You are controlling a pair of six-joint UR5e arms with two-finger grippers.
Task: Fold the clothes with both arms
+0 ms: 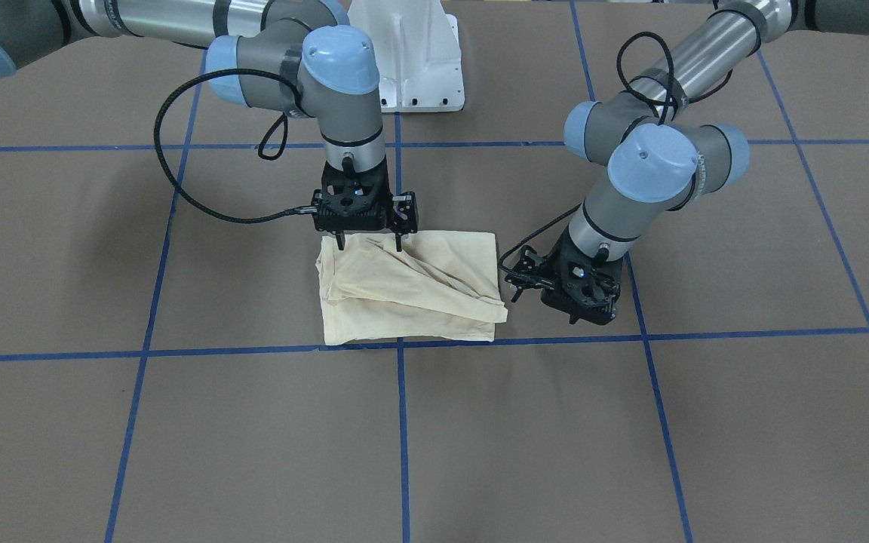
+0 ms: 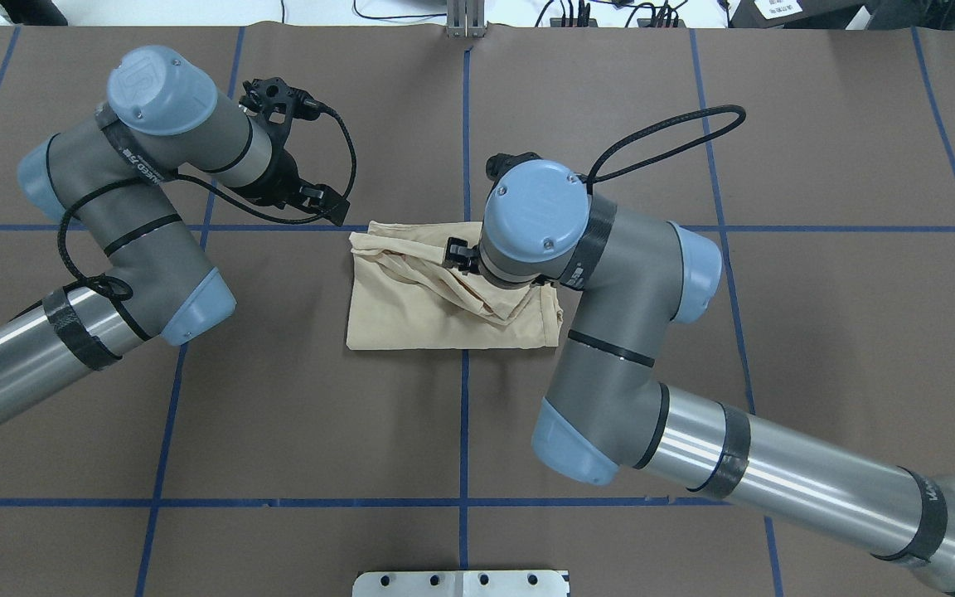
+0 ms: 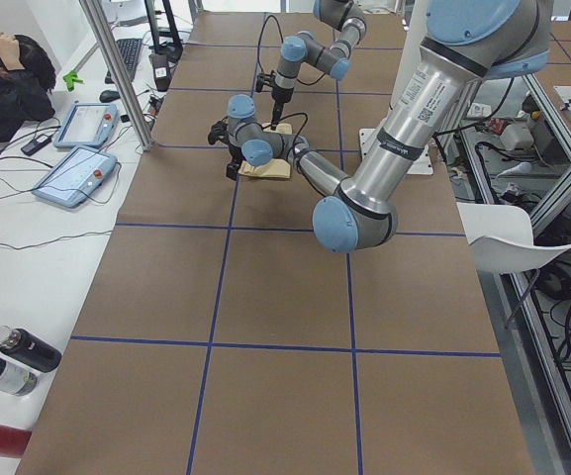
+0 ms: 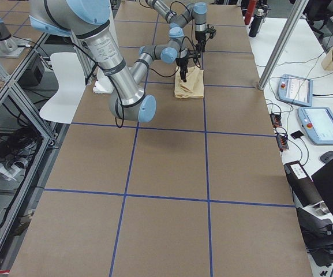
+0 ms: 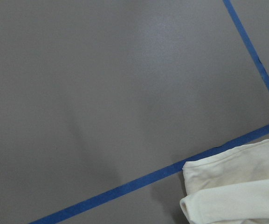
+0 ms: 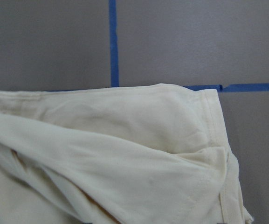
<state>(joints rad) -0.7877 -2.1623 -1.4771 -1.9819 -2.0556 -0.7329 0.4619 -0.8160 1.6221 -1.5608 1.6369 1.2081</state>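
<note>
The pale shirt (image 1: 374, 309) lies at the middle of the table (image 1: 178, 452) in the front-facing view. It is already folded to a compact rectangle, with its lower edge along a blue tape line (image 1: 178, 353) and a loose sleeve (image 1: 442, 283) lying slantwise across the top.

The right gripper (image 1: 370, 243) points straight down at the bundle's upper edge. Its fingers are spread wide with nothing between them, and the tips sit well above the cloth.

The left gripper (image 1: 593, 311) hangs tilted just right of the shirt, clear of it and empty. Its jaws are parted wide.

The work seems to be at a late fold or a tidying step. A further fold would need the right fingers to pinch all layers at that edge. The left gripper would have to come in to a matching hold, so that both lift evenly and the sleeve does not slide loose.
</note>
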